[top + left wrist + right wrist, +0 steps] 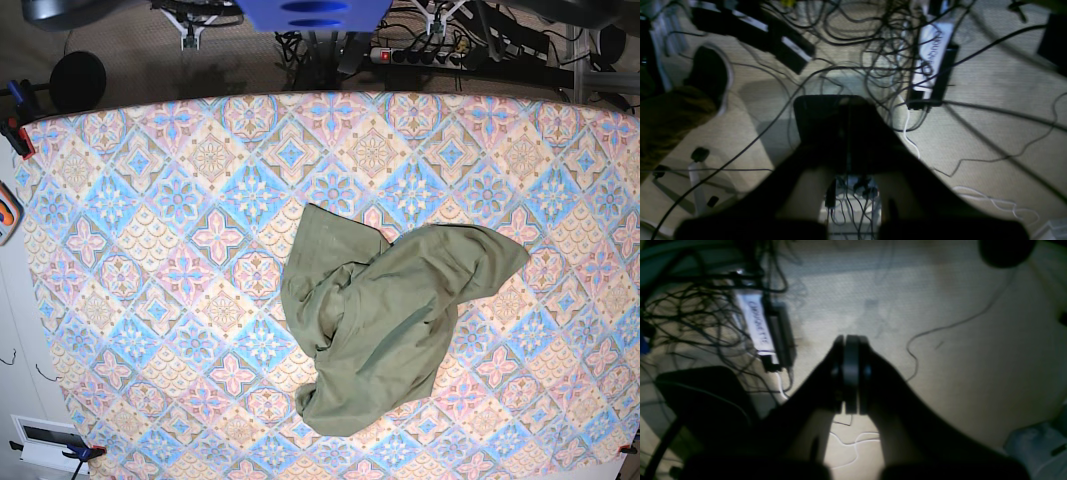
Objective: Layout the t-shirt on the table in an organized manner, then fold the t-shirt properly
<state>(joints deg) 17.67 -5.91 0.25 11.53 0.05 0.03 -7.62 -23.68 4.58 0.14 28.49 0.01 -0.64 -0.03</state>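
Observation:
The olive-green t-shirt (390, 320) lies crumpled in a heap right of the middle of the table (150, 250), with folds bunched on its left side and a flap spread toward the right. Both arms show at the top edge of the base view. In the left wrist view my left gripper (848, 100) is a dark silhouette over the floor, its jaws pressed together with nothing between them. My right gripper (851, 340) is likewise shut and empty, and also faces carpet rather than the table. Neither wrist view shows the shirt.
Tangled cables and a labelled power strip (933, 66) cover the carpet below the wrists. A person's shoe (711, 71) stands at the left. Beyond the table's far edge lies a power strip (420, 55). Clamps (15, 130) hold the cloth at the left edge.

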